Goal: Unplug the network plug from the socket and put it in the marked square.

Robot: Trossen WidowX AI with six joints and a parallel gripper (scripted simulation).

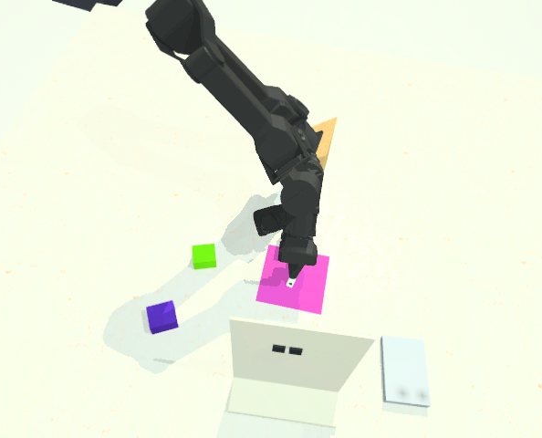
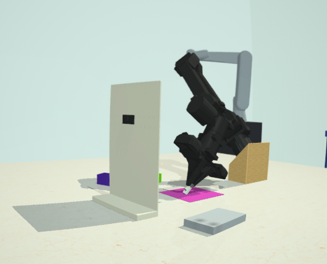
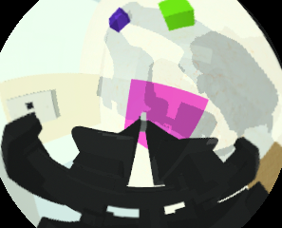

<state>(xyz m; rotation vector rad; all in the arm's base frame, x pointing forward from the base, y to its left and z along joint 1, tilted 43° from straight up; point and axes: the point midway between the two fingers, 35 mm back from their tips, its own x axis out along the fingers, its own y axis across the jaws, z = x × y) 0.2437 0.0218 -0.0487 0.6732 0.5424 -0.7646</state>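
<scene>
My gripper is shut on the small white network plug. It holds the plug low over the magenta marked square, with the plug's lower end at or just above the square's surface. In the wrist view the plug shows as a small grey-white piece at the tips of the dark fingers. The upright beige panel stands in front of the square, its dark sockets empty.
A green cube and a purple cube lie left of the square. A grey slab lies right of the panel. A wooden wedge block stands behind the arm.
</scene>
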